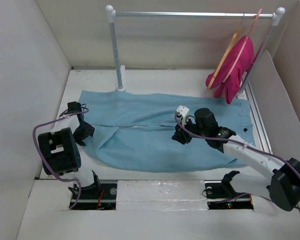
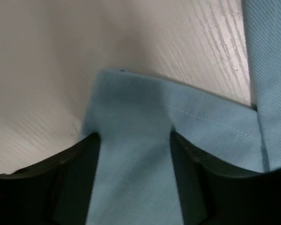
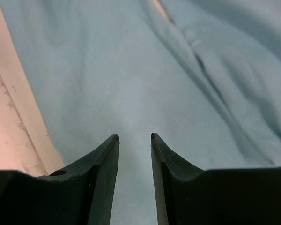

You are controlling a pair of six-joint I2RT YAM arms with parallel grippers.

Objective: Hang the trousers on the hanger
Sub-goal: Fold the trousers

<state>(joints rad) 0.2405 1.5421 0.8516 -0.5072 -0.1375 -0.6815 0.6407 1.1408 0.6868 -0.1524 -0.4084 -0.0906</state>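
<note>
The light blue trousers [image 1: 150, 116] lie flat across the table, with the two legs side by side. The tan wooden hanger [image 1: 226, 54] hangs on the rail at the back right, beside a magenta garment. My left gripper [image 1: 84, 132] sits at the trousers' left end. In the left wrist view it [image 2: 135, 140] is open, with the cloth's corner [image 2: 131, 108] lying between the two dark fingers [image 2: 79, 173]. My right gripper [image 1: 182, 136] hovers low over the middle of the trousers. In the right wrist view it [image 3: 133, 137] is open by a narrow gap, with only flat blue cloth [image 3: 107, 70] below.
A metal rail [image 1: 190, 14] on two white posts spans the back. The magenta garment [image 1: 237, 70] hangs from a pink hanger at its right end. White walls [image 1: 20, 75] close in both sides. Bare white table [image 2: 61, 56] shows left of the cloth.
</note>
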